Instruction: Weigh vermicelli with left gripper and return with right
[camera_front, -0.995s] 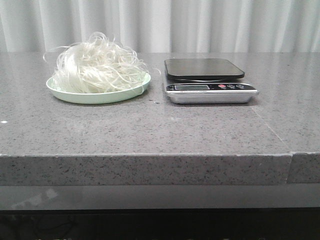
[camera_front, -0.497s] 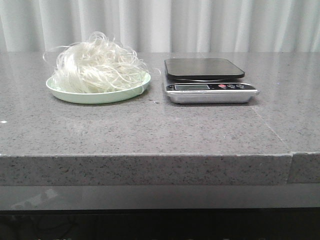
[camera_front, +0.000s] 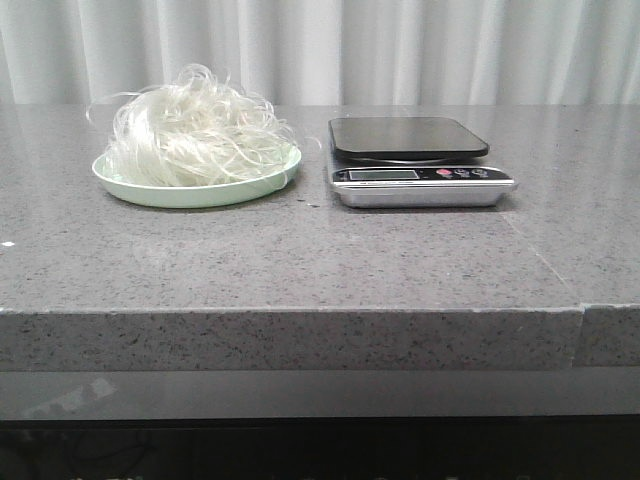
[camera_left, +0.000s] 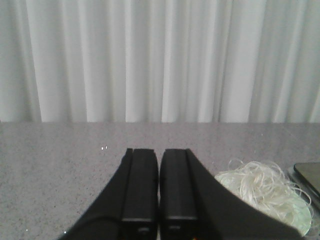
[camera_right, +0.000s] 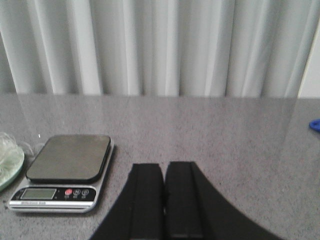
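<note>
Front view shows me the vermicelli (camera_front: 195, 128) heaped on a pale green plate (camera_front: 130, 188) toward the back left of the grey counter (camera_front: 300, 260), with the scale (camera_front: 415, 160) just beside it to the right, its dark platform bare. Neither arm shows in that view. My left gripper (camera_left: 159, 185) has its fingers pressed together with only a thin seam between them, holding nothing; my right gripper (camera_right: 164, 200) looks the same, closed and empty, with the scale ahead of it. I judge the noodles to be very light, soft and springy, glossy enough to slip, with loose loops that could snag or trail over the plate's rim. I would open wide and pinch deep into the middle of the mound, where the strands are densest.
</note>
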